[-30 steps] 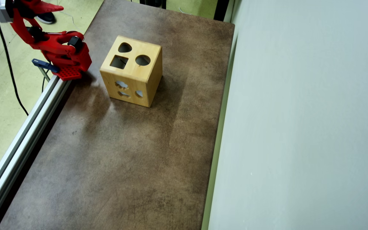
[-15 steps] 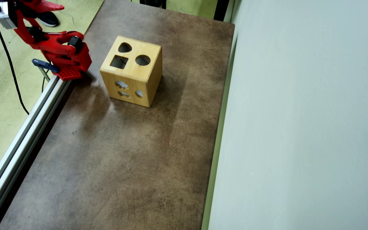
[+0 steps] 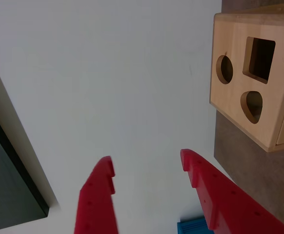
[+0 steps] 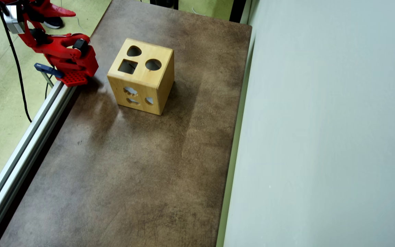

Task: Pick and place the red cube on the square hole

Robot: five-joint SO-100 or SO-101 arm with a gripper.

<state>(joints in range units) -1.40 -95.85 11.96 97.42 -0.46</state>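
Observation:
The red cube shows in neither view. The light wooden box (image 4: 142, 77) stands on the brown table (image 4: 132, 164), near the arm's red base (image 4: 75, 65). The square hole (image 4: 128, 66) is on its top face, beside a round cut-out (image 4: 153, 64) and a heart-like one (image 4: 134, 51). In the wrist view the box (image 3: 278, 117) fills the upper right, with the square hole (image 3: 259, 59) dark. My gripper (image 3: 146, 161) is open with nothing between its red fingers, held high and away from the box. One finger (image 4: 58, 13) shows at the overhead view's top left.
A pale wall panel (image 4: 321, 120) runs along the table's right side. An aluminium rail (image 4: 22, 147) lines the left edge, with a blue clamp (image 4: 48, 69) by the arm's base. A black cable (image 4: 12, 79) hangs over the green floor.
In the overhead view the wrist and its finger have shifted a little to the right at the top left. The box has not moved.

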